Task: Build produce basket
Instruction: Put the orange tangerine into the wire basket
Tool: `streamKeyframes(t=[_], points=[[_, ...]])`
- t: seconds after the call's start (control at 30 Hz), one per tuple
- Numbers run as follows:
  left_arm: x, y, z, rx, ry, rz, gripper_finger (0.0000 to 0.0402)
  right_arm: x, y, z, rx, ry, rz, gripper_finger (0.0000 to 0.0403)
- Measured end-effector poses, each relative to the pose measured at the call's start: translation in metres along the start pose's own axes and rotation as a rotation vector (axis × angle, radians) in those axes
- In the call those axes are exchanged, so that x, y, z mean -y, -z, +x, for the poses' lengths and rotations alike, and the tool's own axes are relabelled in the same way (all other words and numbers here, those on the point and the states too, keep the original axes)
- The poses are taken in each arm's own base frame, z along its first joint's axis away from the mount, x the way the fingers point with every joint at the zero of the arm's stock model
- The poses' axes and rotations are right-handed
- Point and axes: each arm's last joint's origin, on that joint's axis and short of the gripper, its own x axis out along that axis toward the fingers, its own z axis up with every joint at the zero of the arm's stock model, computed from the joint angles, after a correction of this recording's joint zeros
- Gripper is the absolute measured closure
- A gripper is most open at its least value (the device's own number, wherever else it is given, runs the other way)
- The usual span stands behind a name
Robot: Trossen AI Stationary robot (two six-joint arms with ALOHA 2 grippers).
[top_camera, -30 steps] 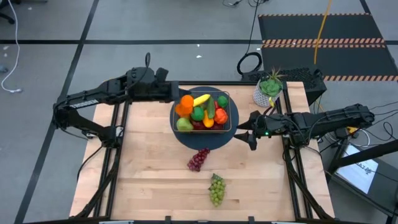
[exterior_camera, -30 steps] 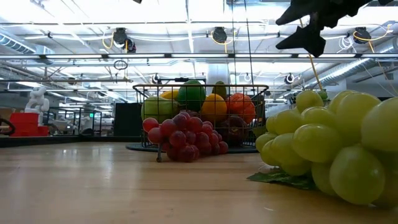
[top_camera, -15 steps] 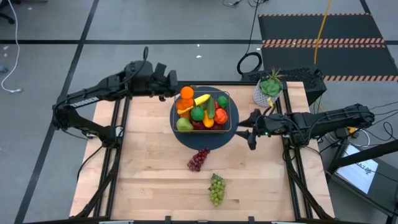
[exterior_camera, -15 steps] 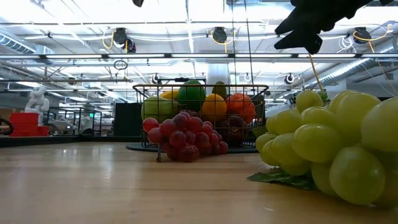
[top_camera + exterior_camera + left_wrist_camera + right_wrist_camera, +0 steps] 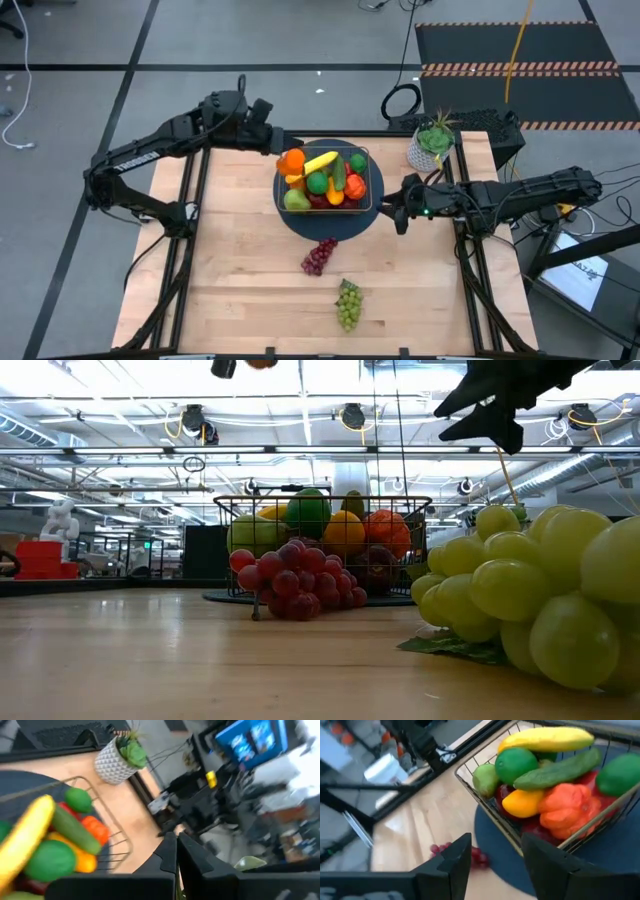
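Note:
The wire basket point(image 5: 370, 178) stands on a round dark mat point(image 5: 330, 226) at the table's far middle. It is piled with produce: banana point(image 5: 324, 159), cucumber point(image 5: 555, 769), limes, pear, peppers. High over its far left corner my left gripper point(image 5: 278, 148) is shut, with an orange fruit point(image 5: 293, 161) at its fingertips. That fruit also shows at the low view's top edge point(image 5: 260, 363). My right gripper point(image 5: 397, 212) hovers open, right of the mat, with nothing between its fingers point(image 5: 454, 861). Red grapes point(image 5: 319, 256) and green grapes point(image 5: 348, 304) lie on the table. My left gripper carries the orange fruit point(image 5: 260, 363) clear of the pile, high above the basket. The fruit sits just past and below the fingertips, which slant down from the table's far left. The shut fingers point(image 5: 172, 862) hide the place of contact, so which part they have cannot be told.
A potted plant point(image 5: 432, 146) in a white pot stands at the far right corner. Bare wood spreads over the table's near half and left side point(image 5: 230, 250). In the low view the green grapes point(image 5: 530, 595) sit close to the near edge.
My left hand has swung a little toward the far edge and rolled at the wrist, with the orange fruit staying over the basket's far left corner and coming into the low view's top edge. My right gripper has kept its place while its fingers have drawn closer together.

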Motion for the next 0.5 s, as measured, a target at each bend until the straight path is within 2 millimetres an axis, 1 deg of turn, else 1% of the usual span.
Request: streamKeyframes(t=[0.1, 0.23, 0.33, 0.5], points=[[-0.005, 0.0, 0.0, -0.033, -0.022, 0.118, 0.0398, -0.001, 0.0, 0.0, 0.004, -0.011, 0.16, 0.0245], [-0.004, 0.002, -0.001, -0.074, 0.015, 0.319, 0.0399, -0.006, 0.0, -0.001, 0.007, -0.052, 0.398, 0.0256], [-0.002, 0.005, 0.0, -0.094, 0.035, 0.455, 0.0398, -0.011, 0.002, -0.002, 0.0, -0.079, 0.462, 0.0259], [0.002, 0.012, 0.001, -0.118, 0.059, 0.648, 0.0399, -0.014, 0.009, 0.001, -0.045, -0.062, 0.49, 0.0259]])
